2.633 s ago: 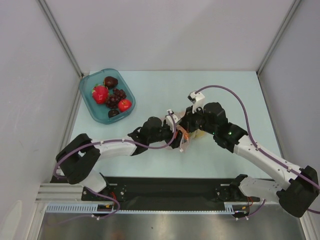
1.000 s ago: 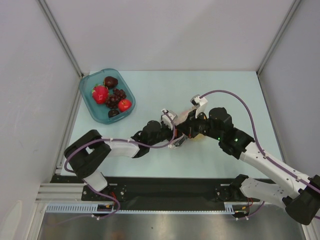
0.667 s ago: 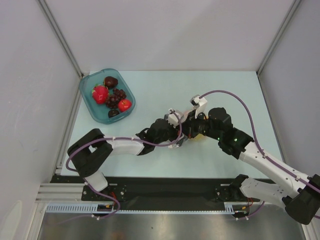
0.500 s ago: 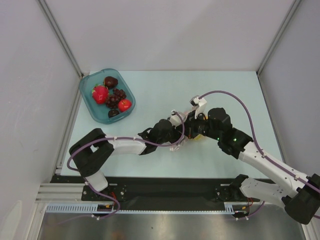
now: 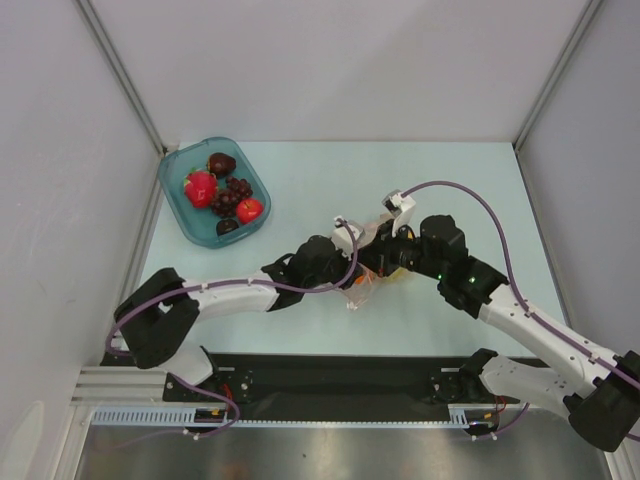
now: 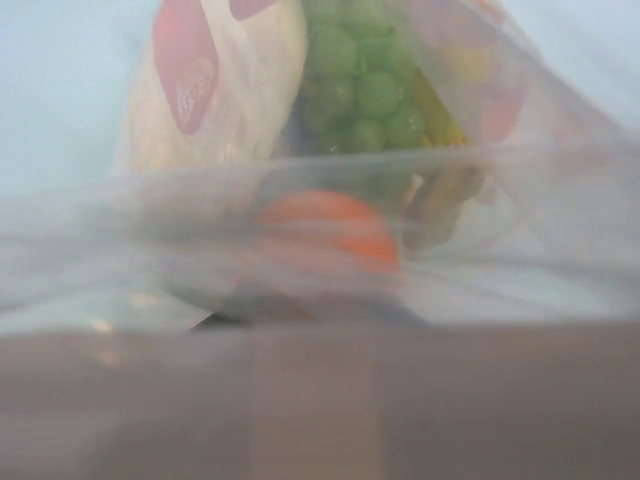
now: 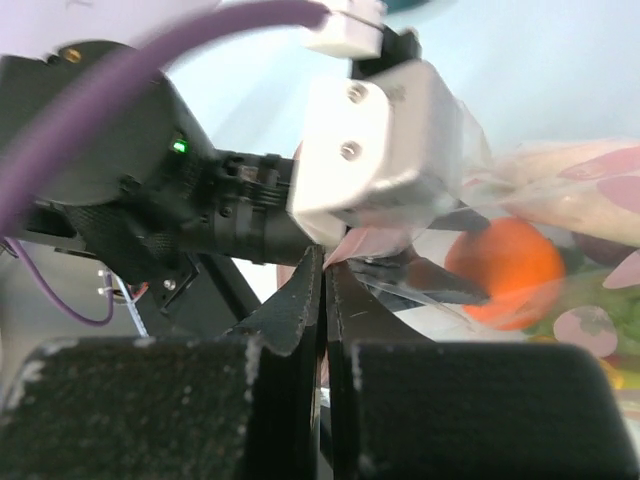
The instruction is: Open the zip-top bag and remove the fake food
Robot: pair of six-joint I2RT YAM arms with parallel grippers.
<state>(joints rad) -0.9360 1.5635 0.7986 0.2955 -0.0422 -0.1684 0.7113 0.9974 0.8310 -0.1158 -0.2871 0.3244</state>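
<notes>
The zip-top bag (image 5: 362, 288) hangs crumpled between the two grippers at the table's middle. My right gripper (image 7: 326, 262) is shut on its pinkish-red zip strip (image 7: 372, 240). The left gripper (image 5: 356, 266) presses against the bag from the left, its white body (image 7: 385, 150) close in front of the right wrist camera. Its fingers are hidden by blurred plastic in the left wrist view. Fake food shows through the bag: green grapes (image 6: 365, 80), an orange (image 6: 325, 222) (image 7: 503, 268) and a white piece with a red label (image 6: 215, 90).
A teal tray (image 5: 180, 205) stands at the back left with red and dark toy fruits in it. Grey walls close the table on the left, back and right. Both arms reach in from the near edge.
The left gripper is still up against the bag beside the right gripper. The bag's loose end now hangs lower left. The right gripper has kept its grip.
</notes>
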